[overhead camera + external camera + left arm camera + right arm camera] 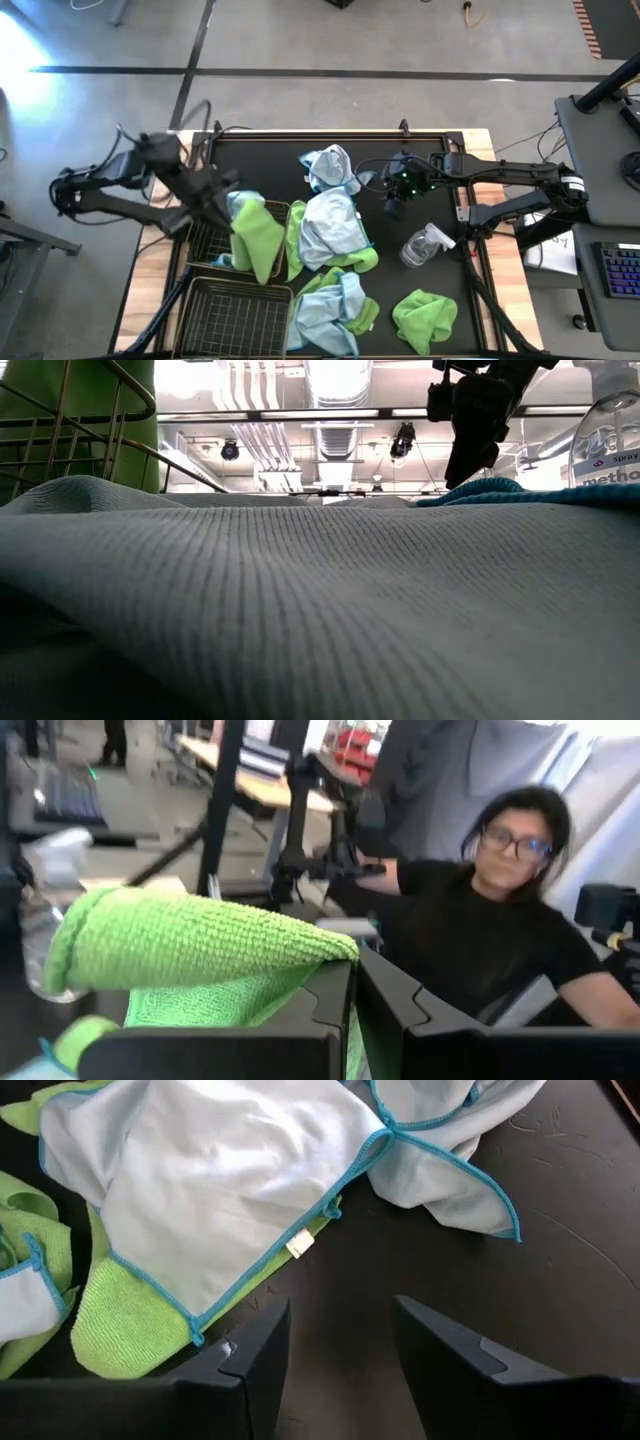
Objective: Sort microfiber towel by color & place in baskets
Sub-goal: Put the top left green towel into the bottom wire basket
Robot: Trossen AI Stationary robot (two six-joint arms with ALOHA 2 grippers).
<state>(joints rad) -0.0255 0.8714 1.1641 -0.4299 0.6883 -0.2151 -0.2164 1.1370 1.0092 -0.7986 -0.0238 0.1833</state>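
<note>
The left gripper (232,207), clamped on a lime-green microfibre towel (258,238), hangs it over the upper-left dark wire-mesh basket (206,243); next comes carrying it down toward the lower basket. The right gripper (395,200) hovers spread apart, right of centre.

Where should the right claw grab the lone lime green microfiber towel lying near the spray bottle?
Probably from straight above, pinching the raised fold at the middle of the crumpled lime green microfiber towel. It lies bunched and apart from the pile, with bare black table around it. The open right claw hovers nearby.
</note>
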